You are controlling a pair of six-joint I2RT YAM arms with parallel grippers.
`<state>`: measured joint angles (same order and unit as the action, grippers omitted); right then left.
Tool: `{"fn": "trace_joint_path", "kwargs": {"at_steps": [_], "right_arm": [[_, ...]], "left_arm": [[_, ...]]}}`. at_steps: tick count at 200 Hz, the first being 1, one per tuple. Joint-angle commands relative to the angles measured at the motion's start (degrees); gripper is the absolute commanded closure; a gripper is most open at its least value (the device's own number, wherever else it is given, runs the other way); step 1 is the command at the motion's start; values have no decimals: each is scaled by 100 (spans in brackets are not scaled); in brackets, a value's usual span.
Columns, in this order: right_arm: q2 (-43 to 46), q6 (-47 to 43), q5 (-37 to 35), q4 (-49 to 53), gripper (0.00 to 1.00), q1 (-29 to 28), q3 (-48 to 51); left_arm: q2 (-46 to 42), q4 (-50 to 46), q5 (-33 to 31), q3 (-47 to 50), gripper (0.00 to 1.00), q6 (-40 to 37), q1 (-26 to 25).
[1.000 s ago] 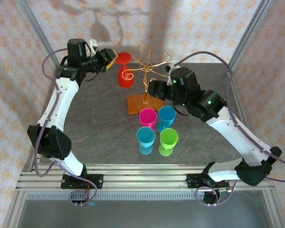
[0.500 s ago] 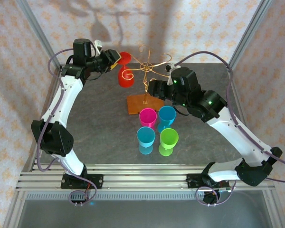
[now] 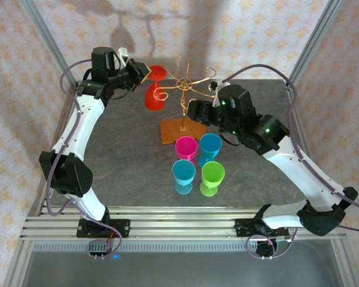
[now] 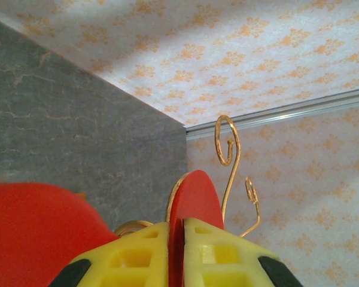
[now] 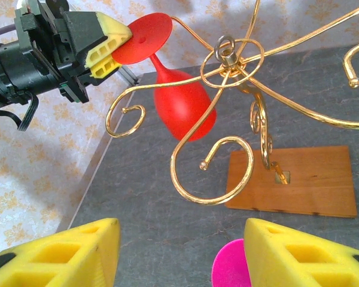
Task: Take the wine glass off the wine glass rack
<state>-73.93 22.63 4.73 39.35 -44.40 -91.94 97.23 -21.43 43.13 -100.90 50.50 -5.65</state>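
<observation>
Up on the gold wine glass rack (image 5: 227,58), a red wine glass (image 5: 182,104) is hanging upside down. Its bowl is pointing at the table and its round foot is sitting on top, by one curly wire arm. It is looking like thin plastic, so I am guessing it is light, stiff and a bit slippery, and not too easy to break. The flat foot is a good spot to grab, because the stem is tucked between the wires. The left gripper (image 5: 110,51) is pinching the edge of that foot tight between its yellow fingers (image 4: 218,251). I am thinking the glass is needing to slide out along the arm, or the curl may catch it and tip the rack. The right gripper (image 5: 182,254) is waiting partly open, holding nothing, near the rack's wooden base (image 5: 293,179) and above a pink cup (image 3: 186,147). Blue and green cups are standing beside it.
</observation>
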Motion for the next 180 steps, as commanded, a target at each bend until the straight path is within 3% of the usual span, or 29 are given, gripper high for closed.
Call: {"fn": "trace_joint_path", "kwargs": {"at_steps": [1,24,114,180], "right_arm": [[119,-66,-91,-156,44,39,-77],[113,-62,-94,-146,44,37,-82],[135,-31,-107,-86,44,39,-122],[163,-5,-130,-86,44,37,-108]], "left_arm": [[-8,198,37,-116,94,-21,-33],[-1,259,54,-115,100,36,-33],[-10,1470,423,206,100,1115,-30],[90,1898,696,195,100,1403,-63]]}}
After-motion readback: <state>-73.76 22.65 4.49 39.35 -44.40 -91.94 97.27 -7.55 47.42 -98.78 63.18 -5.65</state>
